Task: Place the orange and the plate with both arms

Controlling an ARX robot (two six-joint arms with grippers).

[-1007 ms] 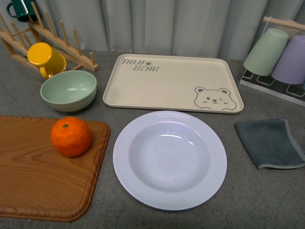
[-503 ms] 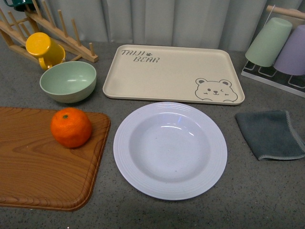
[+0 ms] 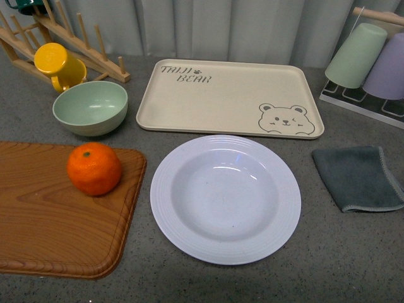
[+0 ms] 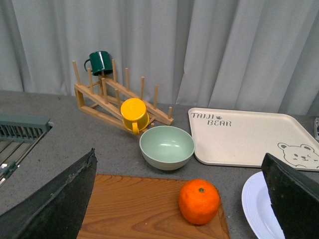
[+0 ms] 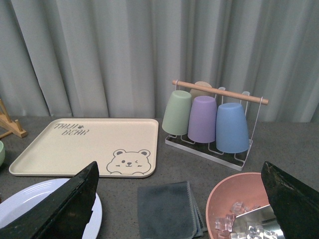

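The orange [image 3: 94,168] sits on the wooden board [image 3: 50,233], with the plate [image 3: 161,196] just beside the board on the worktop [image 3: 353,252]. The left gripper [image 4: 178,153] and right gripper [image 5: 180,164] both hang wide and empty. An off-centre nudge could roll the orange away, and the plate's shallow rim could slip out of a pinch. Nothing has moved since half a second ago.

beige tray [image 3: 227,95], "TAIJI BEAR" printed at its corner
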